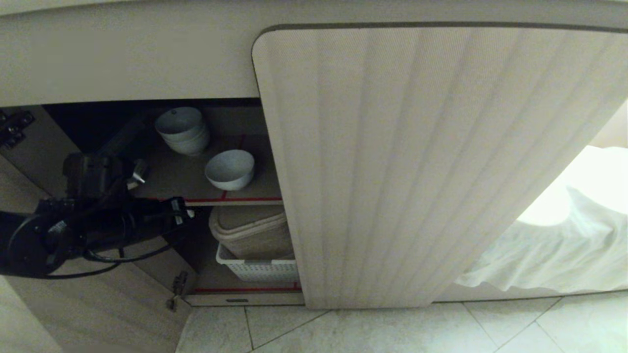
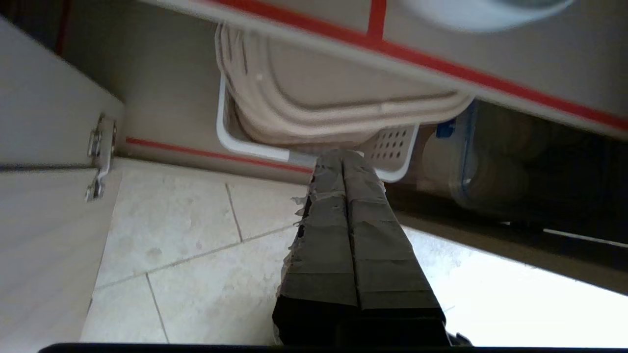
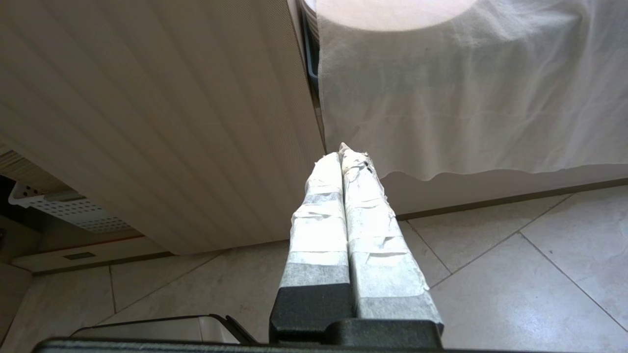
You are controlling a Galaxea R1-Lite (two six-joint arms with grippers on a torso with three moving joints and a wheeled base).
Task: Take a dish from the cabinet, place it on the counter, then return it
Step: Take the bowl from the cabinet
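The dish point(image 1: 229, 169) is a small white bowl standing upright near the front of the cabinet's upper shelf point(image 1: 167, 179), just behind the red edge. Its underside also shows in the left wrist view point(image 2: 481, 14). My left gripper point(image 1: 184, 212) is shut and empty. It sits in the open left side of the cabinet, just below the shelf's front edge and left of the dish, apart from it. Its dark taped fingers point(image 2: 343, 220) point toward the lower shelf. My right gripper point(image 3: 343, 154) is shut and empty, low over the floor before the closed ribbed door point(image 1: 417, 162). The counter's top is out of view.
A stack of white bowls point(image 1: 183, 130) stands behind the dish. Below, a beige lidded box sits in a white perforated basket point(image 1: 255, 267). The open door point(image 1: 98, 304) is at lower left, a white cloth point(image 1: 564, 245) hangs at right, and the floor point(image 1: 392, 328) is tiled.
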